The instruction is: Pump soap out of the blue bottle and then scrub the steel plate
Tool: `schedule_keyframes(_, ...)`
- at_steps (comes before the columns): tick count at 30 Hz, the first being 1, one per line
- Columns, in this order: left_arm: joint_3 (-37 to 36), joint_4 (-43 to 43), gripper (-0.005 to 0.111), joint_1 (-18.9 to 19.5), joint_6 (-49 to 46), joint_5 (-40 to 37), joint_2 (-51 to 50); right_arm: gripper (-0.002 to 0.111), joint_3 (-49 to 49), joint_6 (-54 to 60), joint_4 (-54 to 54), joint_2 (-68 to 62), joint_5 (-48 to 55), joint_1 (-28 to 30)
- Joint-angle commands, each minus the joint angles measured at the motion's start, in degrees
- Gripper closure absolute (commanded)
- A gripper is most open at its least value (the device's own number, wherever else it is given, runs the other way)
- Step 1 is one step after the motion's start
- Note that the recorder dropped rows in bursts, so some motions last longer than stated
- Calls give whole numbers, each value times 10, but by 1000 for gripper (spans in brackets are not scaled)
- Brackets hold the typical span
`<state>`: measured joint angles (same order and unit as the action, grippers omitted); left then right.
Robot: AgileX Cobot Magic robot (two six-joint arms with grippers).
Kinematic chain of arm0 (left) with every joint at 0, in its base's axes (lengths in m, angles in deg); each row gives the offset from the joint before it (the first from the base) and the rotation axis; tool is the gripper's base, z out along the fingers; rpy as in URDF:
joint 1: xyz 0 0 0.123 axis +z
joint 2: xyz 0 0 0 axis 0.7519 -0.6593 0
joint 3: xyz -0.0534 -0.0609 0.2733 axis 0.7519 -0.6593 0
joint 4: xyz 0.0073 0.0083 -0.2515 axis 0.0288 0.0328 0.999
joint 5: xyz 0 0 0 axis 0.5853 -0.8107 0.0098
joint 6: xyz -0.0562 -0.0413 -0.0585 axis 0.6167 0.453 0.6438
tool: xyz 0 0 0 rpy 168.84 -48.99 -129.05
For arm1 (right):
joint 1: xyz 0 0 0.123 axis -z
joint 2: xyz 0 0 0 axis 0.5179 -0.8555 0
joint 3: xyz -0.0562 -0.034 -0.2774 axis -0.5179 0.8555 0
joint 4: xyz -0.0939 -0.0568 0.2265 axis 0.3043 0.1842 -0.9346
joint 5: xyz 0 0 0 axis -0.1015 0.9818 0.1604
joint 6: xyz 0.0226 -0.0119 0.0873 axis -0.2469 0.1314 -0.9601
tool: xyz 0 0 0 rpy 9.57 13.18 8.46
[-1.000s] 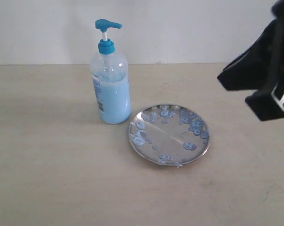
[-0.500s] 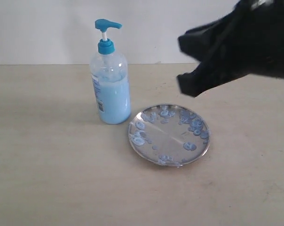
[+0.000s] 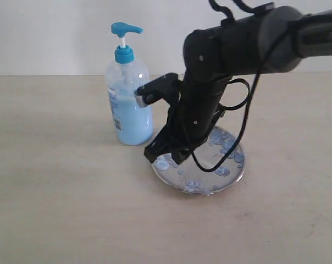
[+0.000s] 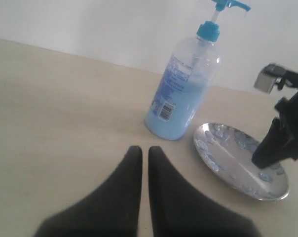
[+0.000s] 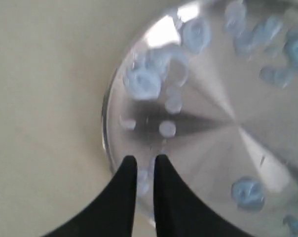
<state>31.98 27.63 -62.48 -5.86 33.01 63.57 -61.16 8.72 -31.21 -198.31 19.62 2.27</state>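
Right gripper [image 3: 167,158], clenched on nothing, tips down: steel plate [image 3: 236,171] edge directly beneath them, blue bottle [image 3: 129,104] just beside.

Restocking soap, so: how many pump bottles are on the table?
1: the blue bottle stands upright left of the steel plate in the exterior view. The right arm hides no more behind it.

steel plate [image 3: 210,184] partly behind the right arm [image 3: 202,104]
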Motion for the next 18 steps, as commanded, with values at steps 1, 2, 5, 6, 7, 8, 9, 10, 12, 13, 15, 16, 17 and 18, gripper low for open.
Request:
schedule_keyframes(1, -2, 84, 102, -1, 3, 12, 0, 109, -56, 7, 66, -23, 173, 4)
schedule_keyframes(2, -2, 107, 102, -1, 3, 10, 0, 109, -56, -7, 110, -21, 170, 4)
schedule_keyframes(5, -2, 127, 102, -1, 3, 11, 0, 109, -56, -118, 250, -21, 96, 11)
schedule_keyframes(6, -2, 127, 102, -1, 3, 13, 0, 109, -56, -165, 262, -22, 49, 16)
schedule_keyframes(7, -2, 127, 102, -1, 3, 13, 0, 109, -56, -188, 243, -23, 11, 20)
schedule_keyframes(8, -2, 126, 102, -1, 3, 13, 0, 109, -56, -190, 197, -24, -25, 20)
schedule_keyframes(9, -2, 125, 102, -1, 3, 12, 0, 109, -56, -161, 134, -26, -30, 20)
schedule_keyframes(10, -2, 125, 102, -1, 3, 12, 0, 109, -56, -90, 80, -26, -9, 20)
schedule_keyframes(12, -2, 125, 102, -1, 3, 12, 0, 109, -54, 49, -11, -27, 109, 18)
schedule_keyframes(13, -2, 125, 102, -1, 3, 12, 0, 109, -51, 53, -10, -27, 171, 20)
schedule_keyframes(15, -2, 125, 102, -1, 3, 12, 0, 109, -48, 40, 60, -27, 182, 27)
schedule_keyframes(16, -2, 125, 102, -1, 3, 12, 0, 109, -48, 19, 117, -27, 182, 32)
schedule_keyframes(17, -2, 125, 102, -1, 3, 12, 0, 109, -49, -8, 180, -27, 182, 39)
schedule_keyframes(18, -2, 125, 102, -1, 3, 12, 0, 109, -53, -59, 234, -27, 162, 46)
